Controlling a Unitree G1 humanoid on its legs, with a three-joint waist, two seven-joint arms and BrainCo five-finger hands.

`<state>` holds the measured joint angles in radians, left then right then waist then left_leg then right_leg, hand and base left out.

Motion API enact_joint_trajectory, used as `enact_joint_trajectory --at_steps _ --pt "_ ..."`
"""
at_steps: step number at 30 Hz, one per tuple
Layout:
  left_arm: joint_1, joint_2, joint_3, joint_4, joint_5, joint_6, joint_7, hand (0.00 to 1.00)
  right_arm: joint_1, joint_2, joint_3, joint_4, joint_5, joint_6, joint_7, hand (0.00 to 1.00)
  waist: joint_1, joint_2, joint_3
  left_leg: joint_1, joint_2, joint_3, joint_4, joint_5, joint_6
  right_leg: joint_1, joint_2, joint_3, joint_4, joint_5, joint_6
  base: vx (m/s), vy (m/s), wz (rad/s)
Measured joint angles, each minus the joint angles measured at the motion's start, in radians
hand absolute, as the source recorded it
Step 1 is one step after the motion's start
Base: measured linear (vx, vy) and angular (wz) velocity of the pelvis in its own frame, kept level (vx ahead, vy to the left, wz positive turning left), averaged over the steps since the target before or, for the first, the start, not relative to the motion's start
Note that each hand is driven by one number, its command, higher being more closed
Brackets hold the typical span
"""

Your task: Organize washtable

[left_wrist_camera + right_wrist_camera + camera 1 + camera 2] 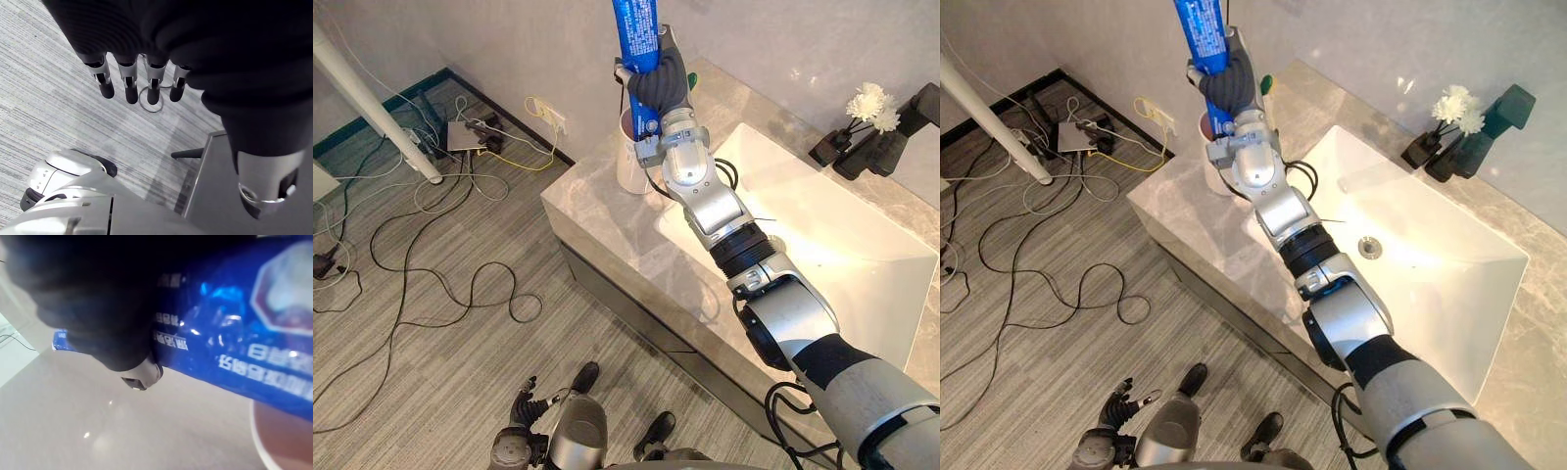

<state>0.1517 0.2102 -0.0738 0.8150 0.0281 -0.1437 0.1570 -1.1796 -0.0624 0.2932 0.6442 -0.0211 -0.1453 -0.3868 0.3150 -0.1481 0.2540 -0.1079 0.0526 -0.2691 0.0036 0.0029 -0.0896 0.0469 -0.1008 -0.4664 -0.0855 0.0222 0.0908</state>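
Observation:
My right hand [658, 83] is at the left end of the marble counter [592, 220], shut on a blue toothpaste tube [636, 34]. It holds the tube upright, with the lower end over a white cup [628, 171] that stands near the counter's corner. In the right wrist view the tube [234, 333] lies across my dark palm above the cup's pinkish inside [281, 440]. My left hand [517, 441] hangs low over the floor, and its fingers [129, 83] are straight and hold nothing.
A white sink basin [862, 245] fills the counter to the right of the cup. A vase of white flowers [869, 106] and a dark faucet [911, 122] stand at the back. Something small and green [692, 83] shows behind my hand. Cables [431, 264] and a white pole [372, 103] are on the floor.

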Motion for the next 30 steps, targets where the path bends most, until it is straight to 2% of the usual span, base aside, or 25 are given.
enact_joint_trajectory --at_steps 3,4,12,17,30 --pt "0.0 0.0 0.0 0.0 0.0 0.0 0.0 0.0 0.0 0.0 0.0 0.0 0.0 0.0 0.0 1.0 0.0 0.0 0.0 0.0 0.0 0.0 0.0 0.0 0.0 0.0 0.0 0.0 0.0 0.0 0.0 0.0 0.0 0.0" --pt "0.0 0.0 0.0 0.0 0.0 0.0 0.0 0.0 0.0 0.0 0.0 0.0 0.0 0.0 0.0 0.0 0.0 -0.001 0.0 0.0 0.0 0.0 0.0 0.0 0.0 0.0 0.0 0.0 0.0 0.0 0.0 0.0 0.0 0.0" --pt "0.0 0.003 -0.003 0.001 -0.021 0.0 0.0 0.0 0.011 0.001 0.0 0.0 0.0 0.001 0.0 0.0 -0.001 -0.004 0.001 0.0 0.0 0.001 -0.001 0.0 0.0 -0.001 0.0 0.0 0.0 0.0 0.0 0.0 0.0 0.0" --pt "0.0 0.011 -0.003 0.001 -0.022 0.0 0.0 0.0 0.013 0.005 0.0 0.0 -0.002 0.001 0.0 0.0 -0.002 -0.019 0.005 0.0 0.0 0.002 -0.001 0.0 0.0 -0.002 -0.001 0.001 0.0 0.0 0.0 0.0 0.0 0.0" --pt "0.0 0.011 -0.003 0.001 -0.027 0.001 0.0 0.0 0.013 0.017 -0.001 0.0 -0.01 0.001 -0.001 0.0 -0.003 -0.019 0.005 0.003 -0.001 0.007 -0.001 0.001 0.0 -0.002 -0.002 0.005 0.002 0.0 0.0 0.0 0.0 0.0"
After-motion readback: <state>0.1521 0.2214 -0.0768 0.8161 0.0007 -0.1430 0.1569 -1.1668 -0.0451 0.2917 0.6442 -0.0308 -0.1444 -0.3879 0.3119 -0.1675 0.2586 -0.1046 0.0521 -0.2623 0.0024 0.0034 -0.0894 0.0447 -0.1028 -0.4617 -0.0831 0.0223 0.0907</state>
